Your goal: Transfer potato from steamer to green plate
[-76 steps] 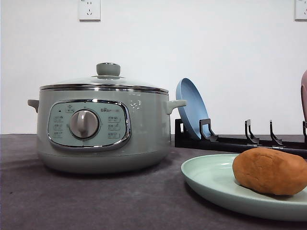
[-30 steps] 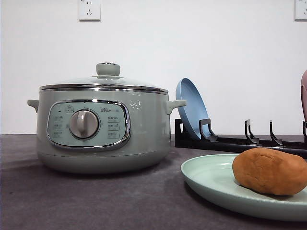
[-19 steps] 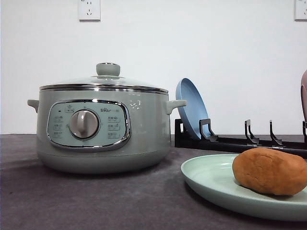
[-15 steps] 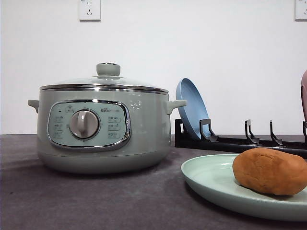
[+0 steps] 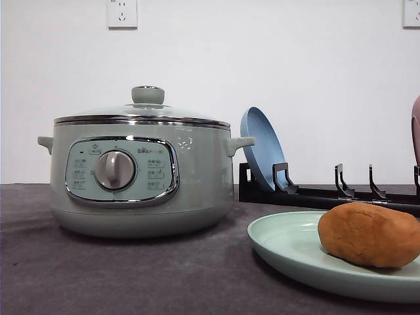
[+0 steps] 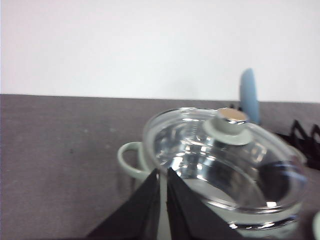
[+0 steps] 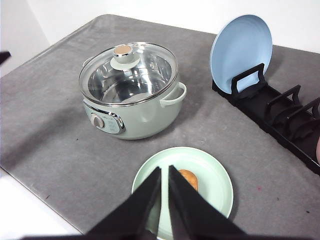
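The pale green steamer (image 5: 141,177) stands at the left on the grey table with its glass lid on. The potato (image 5: 369,234) lies on the green plate (image 5: 285,246) at the front right. From high above, the right wrist view shows the steamer (image 7: 130,90), the green plate (image 7: 215,175) and the potato (image 7: 189,179), with my right gripper (image 7: 165,171) shut and empty, hanging over the plate. My left gripper (image 6: 162,173) is shut and empty, held back from the steamer (image 6: 225,165).
A blue plate (image 5: 262,147) stands upright in a black dish rack (image 5: 328,197) behind the green plate, to the right of the steamer. A pinkish object (image 5: 416,131) shows at the right edge. The rack (image 7: 280,115) runs along the table's far right.
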Tool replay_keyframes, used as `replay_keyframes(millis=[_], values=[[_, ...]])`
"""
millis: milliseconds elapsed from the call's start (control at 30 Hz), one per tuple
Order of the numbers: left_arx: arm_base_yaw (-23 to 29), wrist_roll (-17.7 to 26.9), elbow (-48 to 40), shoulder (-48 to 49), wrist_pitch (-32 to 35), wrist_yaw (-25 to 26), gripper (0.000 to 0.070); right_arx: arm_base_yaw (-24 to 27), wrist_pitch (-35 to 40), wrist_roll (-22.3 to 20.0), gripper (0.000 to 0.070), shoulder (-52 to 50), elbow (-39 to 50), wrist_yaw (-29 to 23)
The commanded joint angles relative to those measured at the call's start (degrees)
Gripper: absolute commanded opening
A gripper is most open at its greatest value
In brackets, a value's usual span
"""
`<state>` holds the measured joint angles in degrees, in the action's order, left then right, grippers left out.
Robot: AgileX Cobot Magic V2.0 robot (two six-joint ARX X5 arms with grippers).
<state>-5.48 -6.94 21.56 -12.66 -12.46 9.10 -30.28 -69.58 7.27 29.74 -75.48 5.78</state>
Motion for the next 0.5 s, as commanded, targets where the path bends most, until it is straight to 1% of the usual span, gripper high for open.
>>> replay_keyframes(millis=[0,133,267,467], values=[[0.77,0.44,-5.51,1.84,3.44,-0.07,0.0017,-0.33,0.81,-0.22,0.0013,0.11,-1.07,-0.22],[2.15,-0.03,-13.88,6.13,7.83,-0.13,0.0017,-0.33,0.81,-0.24,0.0013,0.11,-1.07,-0.22],[2.58,-0.20,-17.72,9.54,8.27,-0.51,0.0017,-0.33,0.81,-0.22,0.0013,0.11,-1.07,-0.20],[2.66,-0.02,-19.96,12.48,8.29,-8.46,0.0017,-0.33,0.81,-0.24,0.0013,0.11,-1.07,-0.22]])
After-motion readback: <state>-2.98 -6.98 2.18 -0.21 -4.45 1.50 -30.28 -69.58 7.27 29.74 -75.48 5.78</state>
